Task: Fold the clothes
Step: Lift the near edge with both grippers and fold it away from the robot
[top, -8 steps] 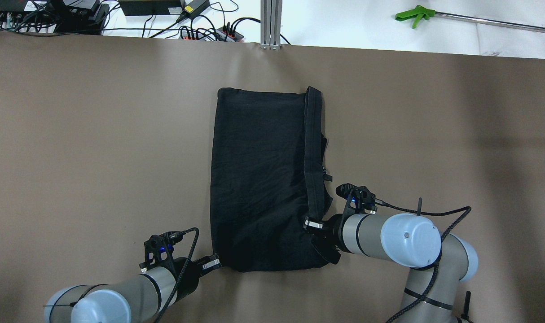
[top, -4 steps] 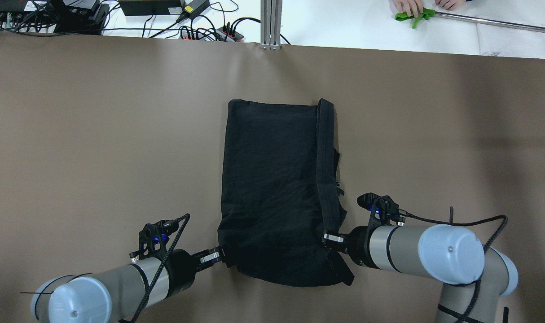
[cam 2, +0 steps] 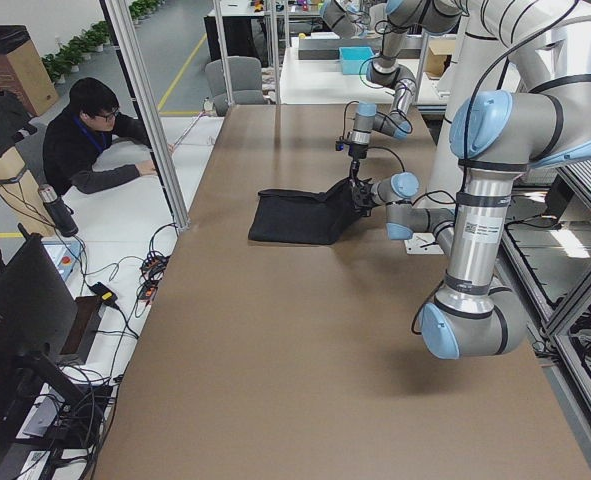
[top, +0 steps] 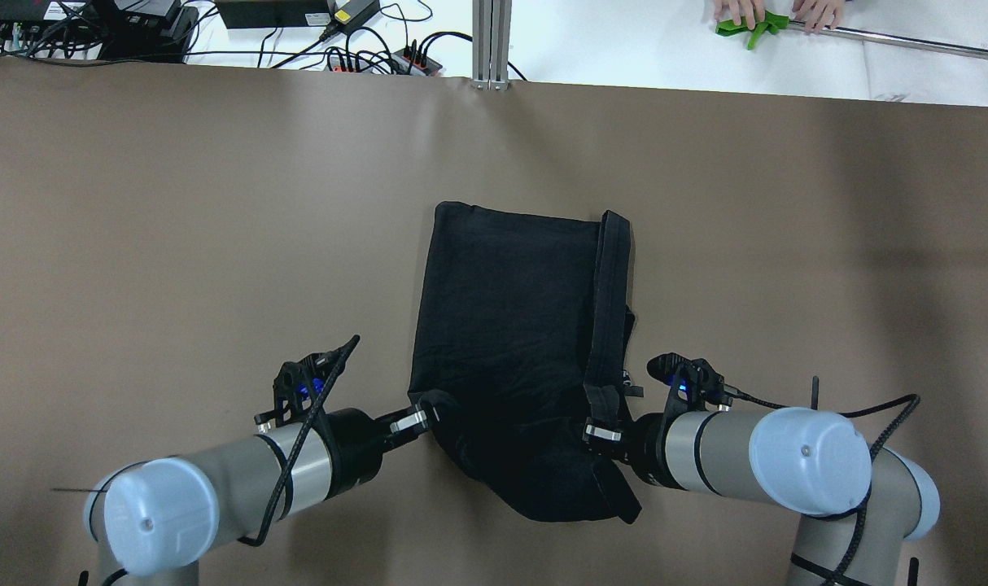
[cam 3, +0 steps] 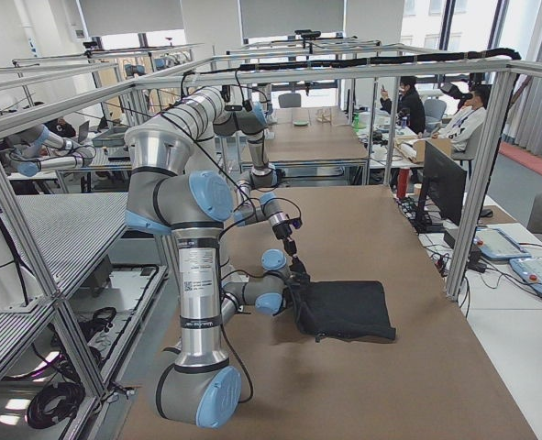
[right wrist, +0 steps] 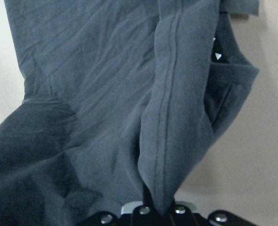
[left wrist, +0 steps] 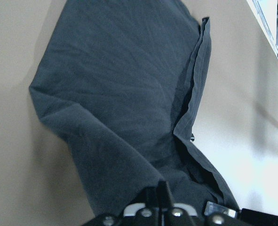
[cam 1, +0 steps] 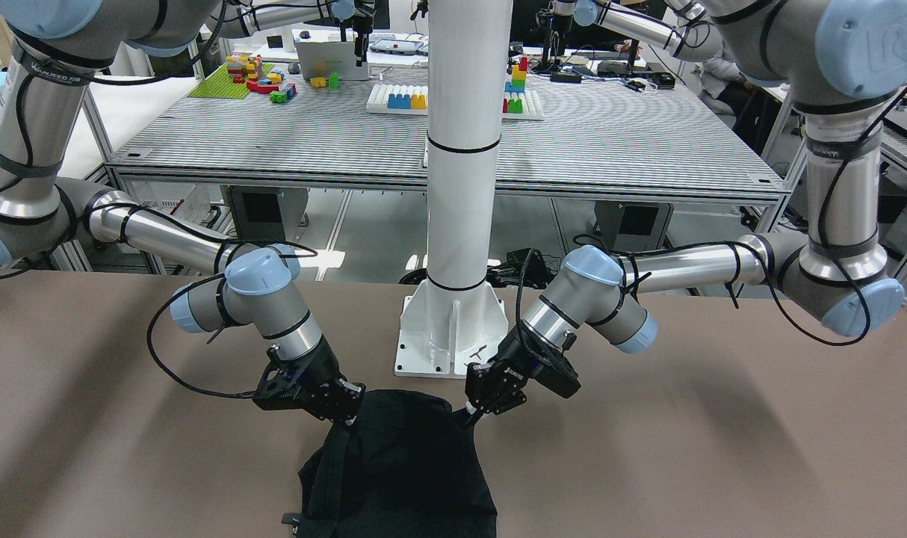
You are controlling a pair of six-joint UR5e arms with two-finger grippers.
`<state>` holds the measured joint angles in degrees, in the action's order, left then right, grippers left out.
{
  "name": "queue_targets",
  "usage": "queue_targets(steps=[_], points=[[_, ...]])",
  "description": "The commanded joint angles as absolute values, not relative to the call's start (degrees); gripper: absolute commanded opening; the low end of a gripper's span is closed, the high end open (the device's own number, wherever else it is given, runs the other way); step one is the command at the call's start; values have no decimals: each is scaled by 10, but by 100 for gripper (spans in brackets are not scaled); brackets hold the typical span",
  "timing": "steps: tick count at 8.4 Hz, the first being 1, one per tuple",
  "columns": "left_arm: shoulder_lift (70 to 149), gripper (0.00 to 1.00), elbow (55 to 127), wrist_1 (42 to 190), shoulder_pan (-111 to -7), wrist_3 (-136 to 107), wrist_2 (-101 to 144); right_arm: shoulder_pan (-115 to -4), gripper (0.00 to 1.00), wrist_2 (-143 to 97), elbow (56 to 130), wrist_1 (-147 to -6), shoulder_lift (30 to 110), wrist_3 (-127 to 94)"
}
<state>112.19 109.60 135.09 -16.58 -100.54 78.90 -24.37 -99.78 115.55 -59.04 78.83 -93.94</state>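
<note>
Overhead exterior view: most of the frame is taken up by the brown worktop point(top: 177, 244). A black garment point(top: 510, 325) is laid roughly mid-worktop, a bit toward the robot's side. It's folded into a rough rectangle, with the far end flat and the near end bunched up and drooping between the two arms. A seamed band point(top: 612, 309) can be seen running along its right edge, far to near.

The near-left corner is pinched by the left hand point(top: 423, 413), fingers closed tight on the cloth. That's backed up by the left wrist-mounted view, where dark fabric is caught right at the fingertips. The near end of the seamed band is gripped by the right hand point(top: 601, 425), also clamped together on fabric. In the right wrist-mounted view the band is seen coming straight out of the fingers.

Way past the worktop's far edge, a green tool point(top: 754, 28) is touched by a person's hands point(top: 734, 10).
</note>
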Motion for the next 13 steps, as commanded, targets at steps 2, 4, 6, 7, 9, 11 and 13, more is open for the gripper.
queue_targets(steps=[2, 4, 6, 7, 9, 11, 13], points=[[1249, 0, 955, 1343, -302, -1015, 884, -307, 0, -994, 1142, -617, 758, -938], [1302, 0, 898, 1342, -351, -1017, 923, -322, 0, -983, 1129, -615, 753, -938], [1307, 0, 877, 1343, -390, -1016, 956, -341, 0, -954, 1085, -615, 717, -906], [1308, 0, 863, 1344, -397, -1015, 959, -342, 0, -923, 1067, -613, 699, -868], [1310, 0, 847, 1346, -395, -1015, 957, -352, 0, -875, 1056, -613, 682, -858], [1331, 0, 818, 1347, -392, -1014, 955, -362, 0, -868, 1021, -610, 656, -857], [1343, 0, 788, 1352, -392, -1007, 954, -362, 0, -848, 932, -582, 611, -858]])
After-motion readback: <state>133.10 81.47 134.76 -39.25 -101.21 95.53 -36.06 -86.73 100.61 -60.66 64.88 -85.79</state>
